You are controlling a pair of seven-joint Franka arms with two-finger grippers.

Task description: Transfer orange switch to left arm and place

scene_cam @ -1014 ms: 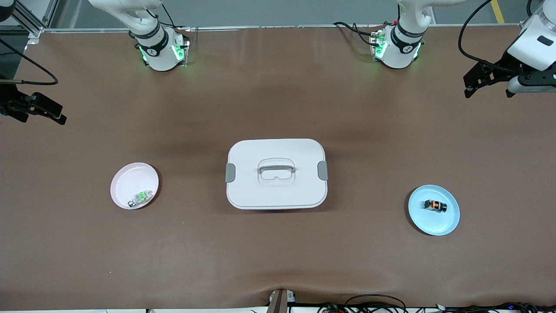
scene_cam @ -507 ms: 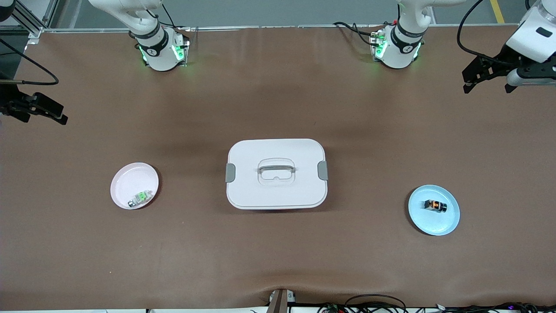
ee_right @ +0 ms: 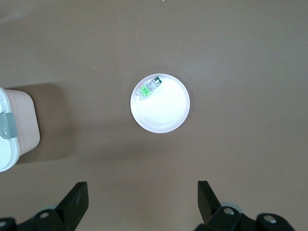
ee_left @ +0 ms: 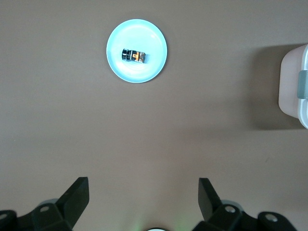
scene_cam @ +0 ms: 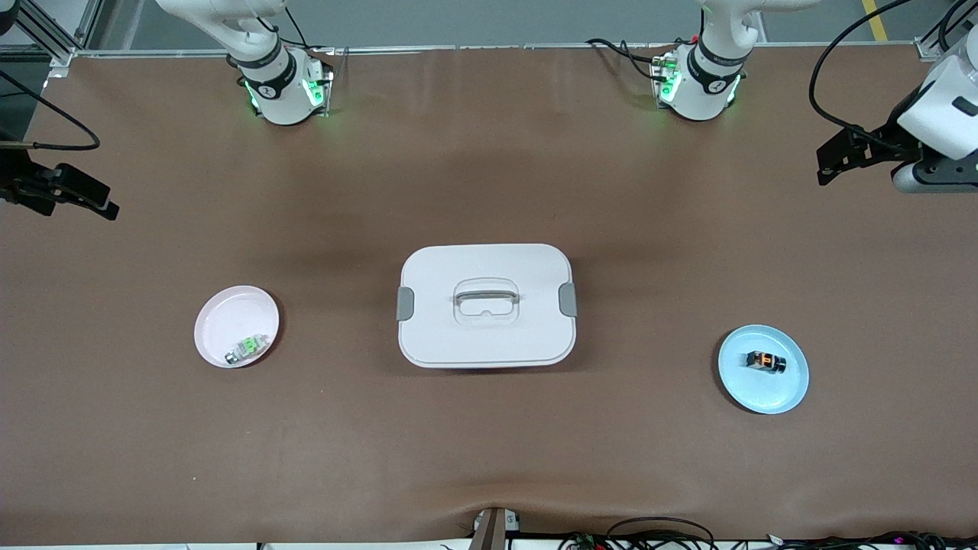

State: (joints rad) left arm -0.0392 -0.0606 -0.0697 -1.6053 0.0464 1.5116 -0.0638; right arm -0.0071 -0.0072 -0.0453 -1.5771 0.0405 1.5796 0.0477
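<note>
- The orange switch point(scene_cam: 765, 361) lies on the blue plate point(scene_cam: 787, 393) toward the left arm's end of the table, well apart from the box point(scene_cam: 486, 336) at the table's middle.
- The left gripper point(scene_cam: 833, 162) hangs high over bare table, fingers wide and empty, likely poised for the pickup.
- The right gripper point(scene_cam: 88, 200) waits over its own end, fingers wide, probably for the handover.
- The front and right wrist views show the green switch point(ee_right: 149, 88) clearly on the pink plate point(ee_right: 166, 120).

The orange switch point(ee_left: 134, 56) lies on a pale blue plate point(ee_left: 151, 72) on the brown table point(ee_left: 144, 139), well apart from the white box point(ee_left: 292, 82). The left gripper point(ee_left: 143, 197) hangs above bare tabletop, fingers point(ee_left: 77, 192) spread wide.
</note>
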